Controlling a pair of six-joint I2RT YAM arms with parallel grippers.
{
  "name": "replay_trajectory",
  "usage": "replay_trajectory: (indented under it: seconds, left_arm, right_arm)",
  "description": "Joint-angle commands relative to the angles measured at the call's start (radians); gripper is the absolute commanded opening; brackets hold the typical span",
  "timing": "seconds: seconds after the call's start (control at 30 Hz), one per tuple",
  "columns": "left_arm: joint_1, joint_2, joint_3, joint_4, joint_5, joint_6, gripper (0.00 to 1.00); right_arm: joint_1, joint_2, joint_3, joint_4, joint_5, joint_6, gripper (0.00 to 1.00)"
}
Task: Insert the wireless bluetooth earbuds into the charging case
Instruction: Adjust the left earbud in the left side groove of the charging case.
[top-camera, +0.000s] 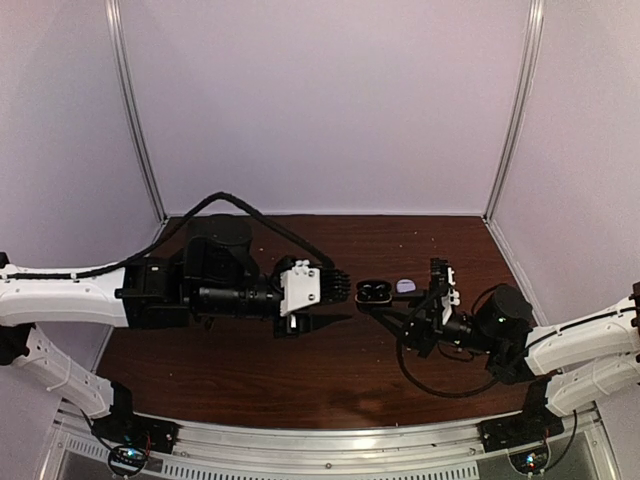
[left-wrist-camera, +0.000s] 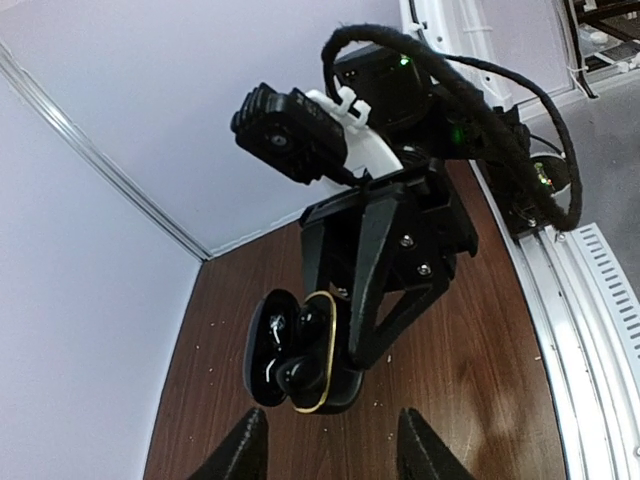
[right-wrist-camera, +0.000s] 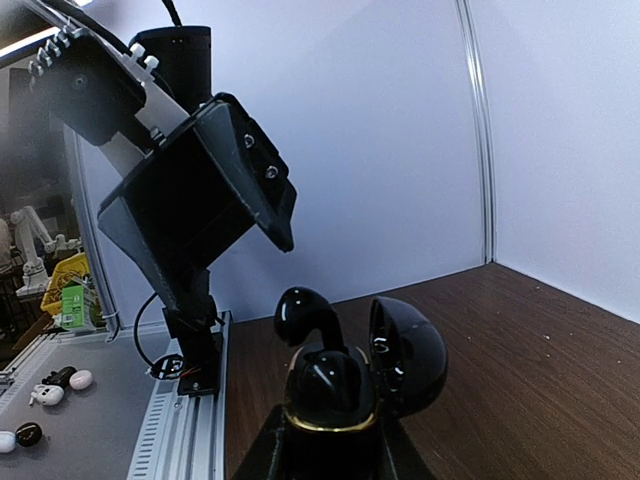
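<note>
Clamped open black charging case (right-wrist-camera: 330, 395) in right gripper (right-wrist-camera: 328, 452); saw black earbud (right-wrist-camera: 305, 315) poking from it; held left gripper (left-wrist-camera: 330, 442) part-spread, empty.

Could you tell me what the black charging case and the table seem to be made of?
The black charging case looks like glossy hard plastic: sharp highlights, gold-coloured rim. The table looks like dark brown wood or wood-look laminate: faint grain, dull sheen.
</note>
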Motion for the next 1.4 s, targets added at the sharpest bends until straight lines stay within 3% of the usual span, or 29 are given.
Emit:
replay_trajectory:
  seconds: [0.0, 1.07, 1.37]
  left_arm:
    - [-0.004, 0.034, 0.077, -0.122, 0.052, 0.089, 0.45]
    - [-0.065, 0.102, 0.119, -0.127, -0.066, 0.189, 0.35]
    - [-0.065, 0.103, 0.105, -0.122, -0.158, 0.197, 0.27]
  right_arm:
    - [0.005, -0.021, 0.004, -0.028, -0.05, -0.007, 0.0]
    - [0.034, 0.023, 0.042, -0.093, -0.093, -0.033, 0.0]
    - [0.041, 0.022, 0.044, -0.095, -0.1, -0.038, 0.0]
